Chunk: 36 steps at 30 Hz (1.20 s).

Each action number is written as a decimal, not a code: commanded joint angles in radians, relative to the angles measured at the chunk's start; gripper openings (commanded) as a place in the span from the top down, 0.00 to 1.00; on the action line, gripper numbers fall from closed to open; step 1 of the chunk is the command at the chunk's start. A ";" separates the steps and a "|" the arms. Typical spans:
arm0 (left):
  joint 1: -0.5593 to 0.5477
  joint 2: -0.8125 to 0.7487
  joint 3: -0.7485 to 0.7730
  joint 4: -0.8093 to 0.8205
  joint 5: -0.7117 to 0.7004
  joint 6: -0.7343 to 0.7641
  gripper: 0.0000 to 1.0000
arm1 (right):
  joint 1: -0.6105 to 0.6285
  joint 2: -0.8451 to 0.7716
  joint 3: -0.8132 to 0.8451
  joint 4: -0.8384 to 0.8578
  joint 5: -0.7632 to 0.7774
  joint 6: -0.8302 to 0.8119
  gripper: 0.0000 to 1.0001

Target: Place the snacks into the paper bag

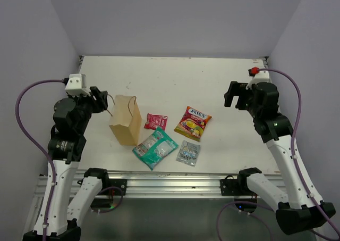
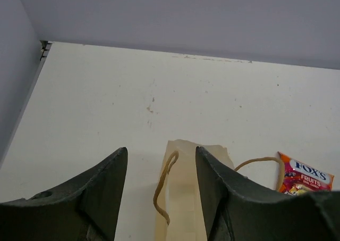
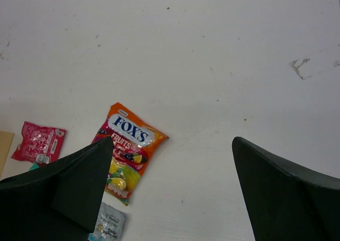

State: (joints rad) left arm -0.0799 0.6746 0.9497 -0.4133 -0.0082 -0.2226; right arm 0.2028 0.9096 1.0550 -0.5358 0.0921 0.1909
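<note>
The tan paper bag point(image 1: 126, 121) stands upright left of centre; it also shows in the left wrist view point(image 2: 188, 198). Right of it lie the small red packet point(image 1: 155, 122), the red-yellow fruit-print candy bag point(image 1: 193, 123), the teal-green bag point(image 1: 155, 148) and the clear silvery-blue packet point(image 1: 188, 152). My left gripper point(image 1: 104, 101) is open and empty, just left of the bag's top, with one thin handle point(image 2: 163, 188) between its fingers. My right gripper point(image 1: 236, 96) is open and empty, raised to the right of the candy bag point(image 3: 130, 150).
The white table point(image 1: 170, 76) ends at grey walls behind and on both sides. A metal rail point(image 1: 159, 185) runs along the near edge between the arm bases. The red packet point(image 3: 38, 143) and the silvery-blue packet point(image 3: 109, 225) show in the right wrist view.
</note>
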 commanded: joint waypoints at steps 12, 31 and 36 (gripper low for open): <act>-0.004 0.074 -0.084 -0.058 0.062 -0.067 0.43 | 0.000 0.006 -0.043 0.011 0.003 0.027 0.01; -0.014 0.189 -0.108 -0.061 0.102 -0.086 0.62 | 0.003 0.164 -0.139 0.083 -0.089 0.051 0.05; -0.023 0.210 -0.111 -0.062 0.102 -0.086 0.74 | 0.017 0.242 -0.176 0.146 -0.084 0.071 0.07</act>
State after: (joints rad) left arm -0.0921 0.8761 0.8478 -0.4873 0.0757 -0.3012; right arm 0.2085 1.1145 0.9005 -0.4641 0.0261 0.2359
